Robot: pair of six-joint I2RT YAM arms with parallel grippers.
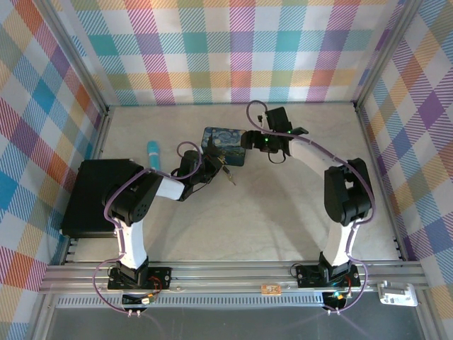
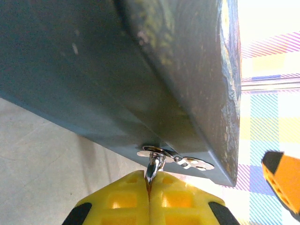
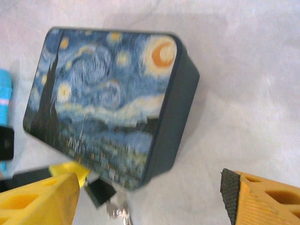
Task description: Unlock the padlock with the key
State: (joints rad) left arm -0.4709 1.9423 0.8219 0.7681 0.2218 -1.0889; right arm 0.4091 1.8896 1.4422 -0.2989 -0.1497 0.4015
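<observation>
**Operator:** Report the tin.
**Arm:** The tin (image 1: 225, 144) lies mid-table, its hasp (image 2: 187, 162) turned toward my left side, probably so the lock can be reached.
**Operator:** Arm pose?
**Arm:** My left arm (image 1: 134, 198) is folded, wrist low at the tin's near edge. My right arm (image 1: 347, 188) arches toward its right end. My right gripper (image 3: 150, 192) is spread wide, carrying nothing.
**Operator:** Lock and key?
**Arm:** My left gripper (image 2: 149, 185) is pinched on the padlock (image 3: 101, 192), steadying it at the hasp. The key (image 3: 119, 208) appears as blurred silver just below.

Bright, even light leaves soft shadows on the counter (image 1: 283, 212). The right wrist view is blurred; the left wrist view glares white at top right.
</observation>
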